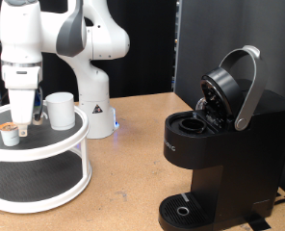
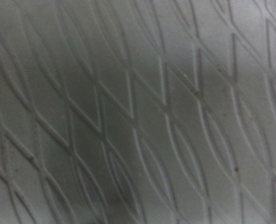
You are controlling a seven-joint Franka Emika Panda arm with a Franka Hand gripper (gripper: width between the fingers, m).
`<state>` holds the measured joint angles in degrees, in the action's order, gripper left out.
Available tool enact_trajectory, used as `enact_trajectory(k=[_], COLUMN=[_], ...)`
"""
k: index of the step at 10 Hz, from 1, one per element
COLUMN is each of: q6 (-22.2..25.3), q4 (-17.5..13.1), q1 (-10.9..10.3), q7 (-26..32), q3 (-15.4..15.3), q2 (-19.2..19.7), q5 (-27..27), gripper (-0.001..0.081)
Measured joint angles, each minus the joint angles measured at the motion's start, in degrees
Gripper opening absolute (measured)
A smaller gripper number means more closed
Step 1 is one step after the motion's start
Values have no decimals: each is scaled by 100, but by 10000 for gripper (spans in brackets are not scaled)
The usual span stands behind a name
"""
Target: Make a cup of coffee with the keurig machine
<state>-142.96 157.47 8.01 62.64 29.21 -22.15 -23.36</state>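
The white cup point(image 1: 59, 109) stands upright on the top tier of a round two-tier stand point(image 1: 56, 142) at the exterior view's left. A tiny white pod with a brown top point(image 1: 8, 134) sits on the same tier, left of the cup. My gripper point(image 1: 23, 127) points straight down onto that tier, between the pod and the cup, closer to the pod. Nothing shows between its fingers. The black keurig machine point(image 1: 220, 168) stands at the right with its silver-handled lid point(image 1: 246, 87) raised and the pod chamber point(image 1: 193, 123) open. The wrist view shows only a grey diamond-patterned mat point(image 2: 138, 112), very close.
The arm's white base point(image 1: 96, 111) stands behind the stand on the wooden table point(image 1: 123, 183). The machine's round drip tray point(image 1: 184, 209) has nothing on it. The stand's lower tier point(image 1: 37, 183) holds a dark mat.
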Motion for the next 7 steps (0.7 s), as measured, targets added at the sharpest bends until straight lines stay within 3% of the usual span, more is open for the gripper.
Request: enact_trajectory(k=[1,2,7], q6=[40,94,105], q4=[-41,-88,-166], q1=[0,0,22], q7=[4,26,237], q3=[7,17,168], q2=[-2,-4,-6], q5=[7,9,-17], gripper=[740,794,808])
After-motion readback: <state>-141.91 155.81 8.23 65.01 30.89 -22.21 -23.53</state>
